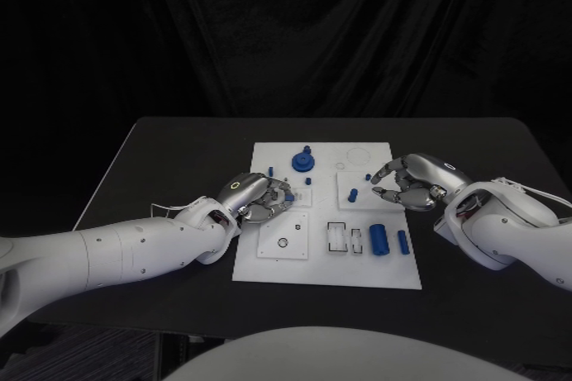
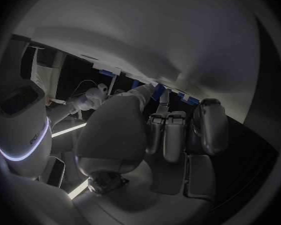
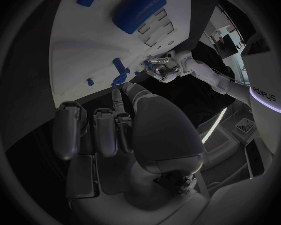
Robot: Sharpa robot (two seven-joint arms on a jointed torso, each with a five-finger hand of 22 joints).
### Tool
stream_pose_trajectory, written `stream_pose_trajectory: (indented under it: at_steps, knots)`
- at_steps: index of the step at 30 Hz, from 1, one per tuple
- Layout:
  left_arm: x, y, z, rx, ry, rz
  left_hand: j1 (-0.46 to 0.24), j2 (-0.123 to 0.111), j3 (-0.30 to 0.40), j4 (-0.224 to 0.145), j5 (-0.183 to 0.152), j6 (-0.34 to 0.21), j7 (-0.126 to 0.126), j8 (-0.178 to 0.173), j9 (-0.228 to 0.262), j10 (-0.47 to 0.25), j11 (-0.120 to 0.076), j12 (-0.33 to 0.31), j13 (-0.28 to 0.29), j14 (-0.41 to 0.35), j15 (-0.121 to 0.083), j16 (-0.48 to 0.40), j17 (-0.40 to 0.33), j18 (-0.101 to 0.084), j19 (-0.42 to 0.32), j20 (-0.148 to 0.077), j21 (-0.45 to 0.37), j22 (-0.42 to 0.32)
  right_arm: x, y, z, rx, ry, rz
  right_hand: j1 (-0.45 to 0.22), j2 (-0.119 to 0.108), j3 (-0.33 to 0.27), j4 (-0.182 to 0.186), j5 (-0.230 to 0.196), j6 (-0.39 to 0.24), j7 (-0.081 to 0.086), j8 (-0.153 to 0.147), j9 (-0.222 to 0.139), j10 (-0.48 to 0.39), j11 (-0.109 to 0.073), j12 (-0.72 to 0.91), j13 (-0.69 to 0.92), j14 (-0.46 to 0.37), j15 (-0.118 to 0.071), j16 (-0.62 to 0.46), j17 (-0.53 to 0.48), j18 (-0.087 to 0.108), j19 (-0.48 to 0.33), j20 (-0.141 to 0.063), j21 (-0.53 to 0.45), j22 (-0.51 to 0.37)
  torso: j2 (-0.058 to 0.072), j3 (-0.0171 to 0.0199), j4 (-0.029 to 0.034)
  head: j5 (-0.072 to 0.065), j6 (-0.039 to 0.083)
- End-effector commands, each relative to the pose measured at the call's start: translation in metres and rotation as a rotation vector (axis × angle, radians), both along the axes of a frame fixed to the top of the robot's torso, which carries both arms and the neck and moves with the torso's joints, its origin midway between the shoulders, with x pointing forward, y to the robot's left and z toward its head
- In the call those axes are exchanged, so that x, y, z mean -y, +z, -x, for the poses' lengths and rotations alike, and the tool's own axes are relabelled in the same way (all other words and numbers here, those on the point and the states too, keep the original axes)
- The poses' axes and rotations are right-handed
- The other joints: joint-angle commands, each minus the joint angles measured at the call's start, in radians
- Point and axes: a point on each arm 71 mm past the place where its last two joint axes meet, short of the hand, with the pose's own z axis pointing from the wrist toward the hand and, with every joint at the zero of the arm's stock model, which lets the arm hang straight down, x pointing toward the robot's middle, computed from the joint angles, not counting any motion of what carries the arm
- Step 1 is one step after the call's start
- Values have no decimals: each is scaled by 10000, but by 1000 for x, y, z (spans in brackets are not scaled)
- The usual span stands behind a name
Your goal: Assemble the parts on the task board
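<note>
The white task board (image 1: 269,269) lies in the middle of the table. My left hand (image 1: 256,199) hangs over its left edge, fingers curled in. A small blue part (image 2: 158,91) sits pinched between the thumb and a fingertip. My right hand (image 1: 412,183) hovers over the board's right side with its fingers curled and nothing in them. On the board a blue gear with a peg (image 1: 302,160) stands at the far end and a short blue peg (image 1: 353,195) stands just left of the right hand. A blue cylinder (image 1: 378,239) and a blue bar (image 1: 403,241) lie near the front right.
Two tiny blue pegs (image 1: 270,170) (image 1: 307,181) stand between the gear and my left hand. Empty rectangular slots (image 1: 345,237) and a round recess (image 1: 283,242) mark the board's near half. The black table (image 1: 178,150) spreads around the board.
</note>
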Motion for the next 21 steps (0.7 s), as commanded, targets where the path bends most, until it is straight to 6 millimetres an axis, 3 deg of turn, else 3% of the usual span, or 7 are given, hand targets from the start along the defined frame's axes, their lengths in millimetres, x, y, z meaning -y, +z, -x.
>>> stream_pose_trajectory:
  at_steps: [1, 21]
  knots:
    - [-7, -15, 5, -635, 209, -299, -56, 82, -22, 100, 8, -54, 31, -92, -33, 1061, 76, 36, 2634, 1057, 76, 65, 2635, -39, 49, 46, 48, 1875, 0, -2, 1, -134, -52, 31, 16, -62, 5, -29, 21, -75, 15, -31, -12, 571, -14, -31, 2070, 785, -41, 3, 1561, -44, 136, -58, -40, 1481, -2, 1, 5, 11, 0]
    - [-7, -16, 5, -717, 282, -332, -62, -48, -194, 404, -33, -568, 171, -215, -447, 1061, 161, 36, 2634, 1057, 150, 65, 2635, -27, 16, 119, 16, 1858, 1, -3, 1, -202, -66, 69, 16, -62, 5, -29, 21, -75, 15, -31, -12, 571, -14, -31, 2070, 785, -41, 3, 1561, -44, 136, -58, -40, 1481, -8, -1, 3, -5, 0]
